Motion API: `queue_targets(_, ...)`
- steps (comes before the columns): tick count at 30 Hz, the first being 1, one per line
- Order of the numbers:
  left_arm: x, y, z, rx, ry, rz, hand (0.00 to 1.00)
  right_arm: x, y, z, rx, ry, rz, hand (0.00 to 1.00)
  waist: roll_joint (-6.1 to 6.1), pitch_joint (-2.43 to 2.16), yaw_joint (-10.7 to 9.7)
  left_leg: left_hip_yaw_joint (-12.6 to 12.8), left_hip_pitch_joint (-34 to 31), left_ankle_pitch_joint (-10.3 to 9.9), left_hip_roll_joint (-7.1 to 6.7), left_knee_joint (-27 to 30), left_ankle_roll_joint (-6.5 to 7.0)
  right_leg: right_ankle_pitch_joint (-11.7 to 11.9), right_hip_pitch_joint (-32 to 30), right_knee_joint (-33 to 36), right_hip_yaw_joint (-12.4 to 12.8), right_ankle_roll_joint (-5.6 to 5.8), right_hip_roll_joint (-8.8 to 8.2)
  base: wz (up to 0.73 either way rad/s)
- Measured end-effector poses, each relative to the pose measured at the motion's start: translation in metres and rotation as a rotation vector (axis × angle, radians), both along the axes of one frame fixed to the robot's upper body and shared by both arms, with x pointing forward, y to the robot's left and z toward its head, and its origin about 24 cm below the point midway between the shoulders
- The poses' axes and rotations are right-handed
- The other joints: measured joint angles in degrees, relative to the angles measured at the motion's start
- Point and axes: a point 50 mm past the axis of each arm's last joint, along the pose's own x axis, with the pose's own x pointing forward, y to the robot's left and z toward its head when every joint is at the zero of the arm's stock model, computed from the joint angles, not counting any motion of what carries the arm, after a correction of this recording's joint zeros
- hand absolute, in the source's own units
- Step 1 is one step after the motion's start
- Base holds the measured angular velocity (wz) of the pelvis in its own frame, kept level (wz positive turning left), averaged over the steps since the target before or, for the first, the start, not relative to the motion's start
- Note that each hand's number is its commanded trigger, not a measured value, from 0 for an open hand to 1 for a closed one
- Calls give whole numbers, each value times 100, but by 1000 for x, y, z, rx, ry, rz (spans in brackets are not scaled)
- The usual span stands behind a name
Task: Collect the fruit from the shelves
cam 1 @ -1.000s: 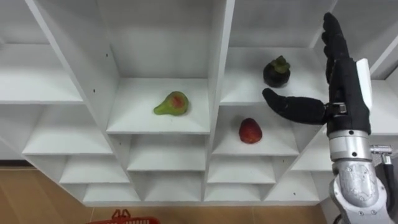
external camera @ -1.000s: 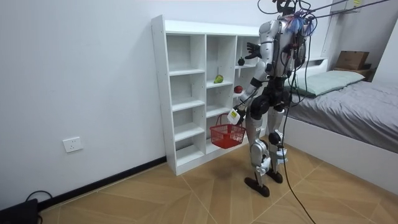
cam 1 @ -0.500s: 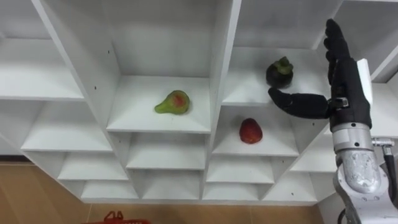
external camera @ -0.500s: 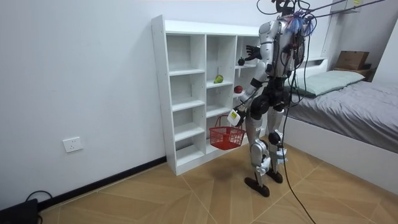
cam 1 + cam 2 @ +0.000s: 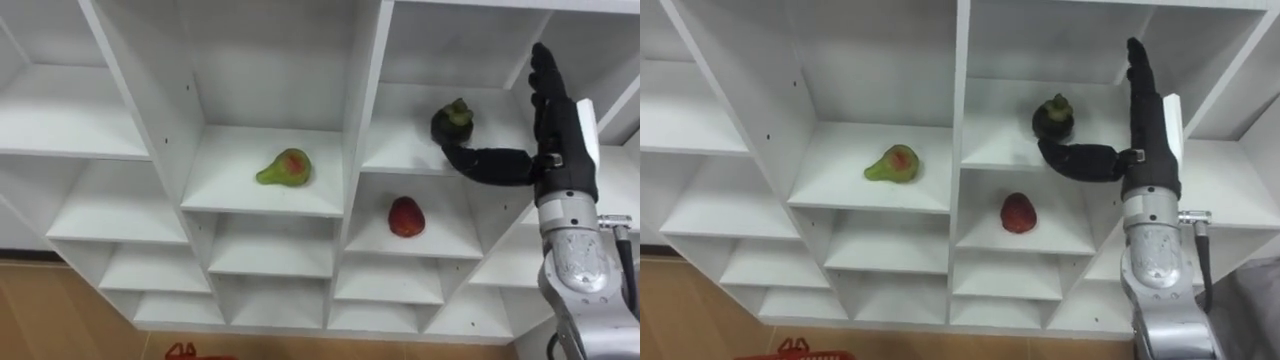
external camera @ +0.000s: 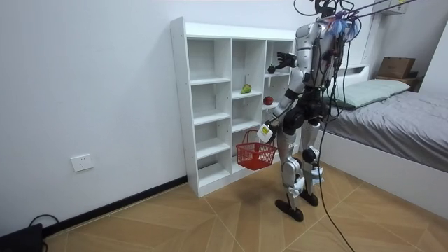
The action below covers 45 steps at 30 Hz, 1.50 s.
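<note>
The robot stands facing a white closet (image 5: 365,100) of open cubbies, with a bed (image 6: 392,105) behind it. A red basket (image 6: 255,154) hangs at its left hand (image 6: 265,132); the grip is too small to tell.

The right hand (image 5: 560,140) is raised into the upper right cubby, its fingers (image 5: 545,75) straight and pressed together and its thumb stretched toward 9 o'clock. The thumb tip is under a dark round fruit (image 5: 453,122) with a green cap; contact is unclear.

A shelf board separates it from a red fruit (image 5: 405,216) at its 7 o'clock. A green pear (image 5: 284,168) with a red blush lies one column over, at 10 o'clock from the red fruit.
</note>
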Motion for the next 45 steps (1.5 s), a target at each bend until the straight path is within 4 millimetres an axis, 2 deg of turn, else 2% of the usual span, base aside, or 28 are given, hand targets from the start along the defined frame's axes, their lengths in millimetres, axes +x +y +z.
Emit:
queue_targets(5, -3, 1, 0, 2, 6, 6, 100, 8, -1, 5, 6, -16, -7, 0, -11, -9, -5, 0, 1, 2, -2, 8, 2, 0, 1, 1, -5, 0, -3, 0)
queue_targets(16, -6, 3, 1, 10, 17, 1, 100, 8, -4, 3, 6, -8, -17, 0, -13, -9, 4, -31, -3, 2, -2, 11, 1, 0, -1, 0, -44, 1, -2, 0)
queue_targets(29, -4, 3, 1, 6, 18, -1, 100, 8, -4, 2, -40, 12, -22, 0, -16, -6, 174, -32, -3, 2, 0, 11, 2, 0, -1, 1, -46, 0, -7, 0)
queue_targets(35, -4, 4, 1, 8, 31, -8, 100, 14, -1, 8, -84, 1, -8, 0, -17, -5, 182, -33, -1, 2, 1, 10, 2, 0, -3, -1, -47, 1, -10, 0)
queue_targets(40, -3, 4, 1, 6, 30, -6, 100, 17, 0, 12, -94, -13, -4, 0, -18, 2, 246, -37, 4, 2, 1, 7, 2, 0, 0, -1, -49, 1, -1, 0)
queue_targets(45, -4, 4, 1, 4, 34, -5, 100, 17, 2, 12, -121, -1, 21, 0, 12, 31, 297, -61, 1, 1, 5, 1, 2, 0, 1, -1, -90, 1, -6, 0)
